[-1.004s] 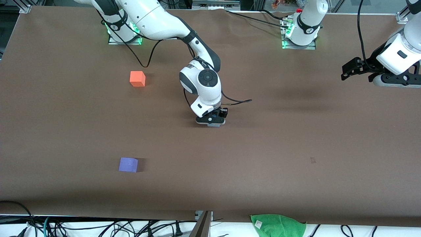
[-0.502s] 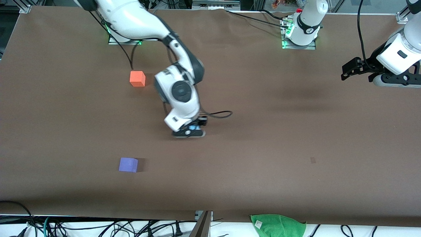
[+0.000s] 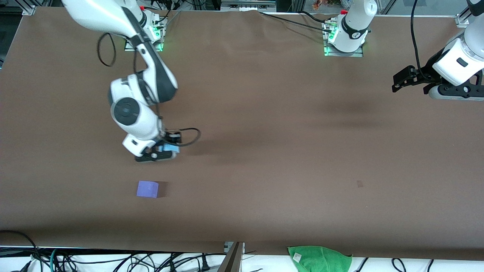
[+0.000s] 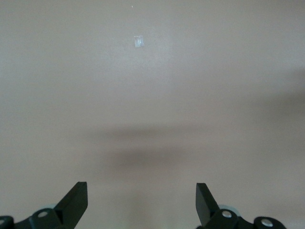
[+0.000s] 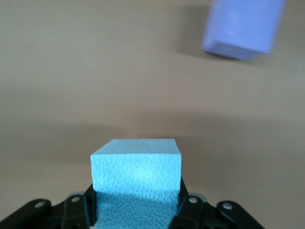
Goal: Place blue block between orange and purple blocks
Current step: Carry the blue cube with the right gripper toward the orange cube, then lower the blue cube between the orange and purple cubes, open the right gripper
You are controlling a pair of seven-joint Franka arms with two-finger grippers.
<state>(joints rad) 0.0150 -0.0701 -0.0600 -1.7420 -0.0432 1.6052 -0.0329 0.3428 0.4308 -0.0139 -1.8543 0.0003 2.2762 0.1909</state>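
I see the brown tabletop [image 3: 287,158] filling the front view. My right arm reaches down from its base over the tabletop toward its own end, and the right claw [image 3: 160,151] is clamped on the blue block [image 5: 136,179], carried above the surface. The orange block is hidden from me, covered by the right arm in the front view. The left arm waits off at its own end of the tabletop, left claw [image 3: 406,78] up in the air with fingers [image 4: 76,202] spread apart and nothing between them. The purple block [image 3: 147,189] sits on the tabletop, nearer the front camera than the spot under the right claw.
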